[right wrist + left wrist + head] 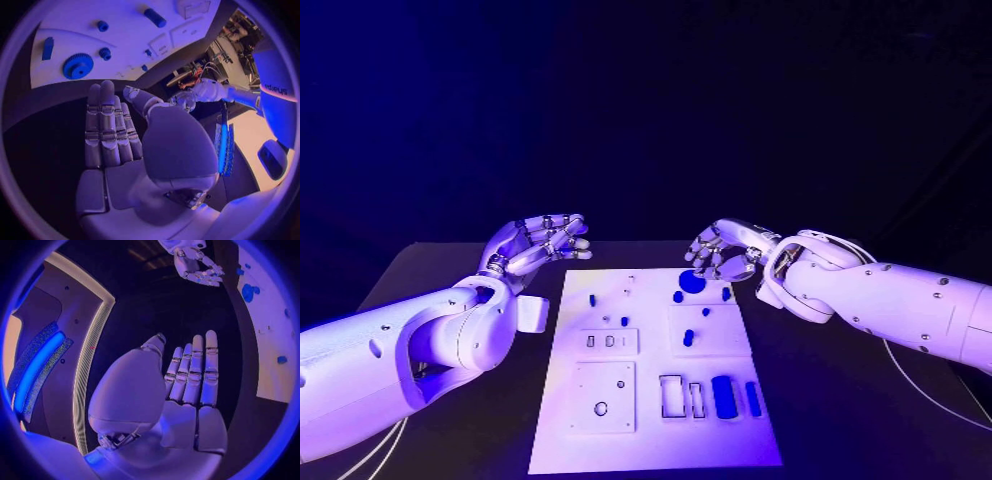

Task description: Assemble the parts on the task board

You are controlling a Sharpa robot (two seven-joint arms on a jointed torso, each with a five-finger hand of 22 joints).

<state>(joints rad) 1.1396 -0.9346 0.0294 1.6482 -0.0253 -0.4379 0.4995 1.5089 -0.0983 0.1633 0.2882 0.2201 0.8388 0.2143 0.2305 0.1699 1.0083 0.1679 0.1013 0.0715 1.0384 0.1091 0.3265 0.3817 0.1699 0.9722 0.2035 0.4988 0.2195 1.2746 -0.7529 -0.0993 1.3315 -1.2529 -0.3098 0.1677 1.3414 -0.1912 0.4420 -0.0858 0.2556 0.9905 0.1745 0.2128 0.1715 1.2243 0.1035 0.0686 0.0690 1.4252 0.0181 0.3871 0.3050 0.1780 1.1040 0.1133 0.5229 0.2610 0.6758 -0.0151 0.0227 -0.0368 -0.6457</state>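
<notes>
Board point(653, 440) lies centre frame on table point(430, 270), blue gear point(692, 282) near its top edge. Left hand point(538, 245) upper left, right hand point(726, 250) above gear; both empty, fingers apart.

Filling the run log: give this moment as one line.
left hand: open, beside white task board | right hand: open, over the board's far edge | round blue gear part: on board, untouched
</notes>
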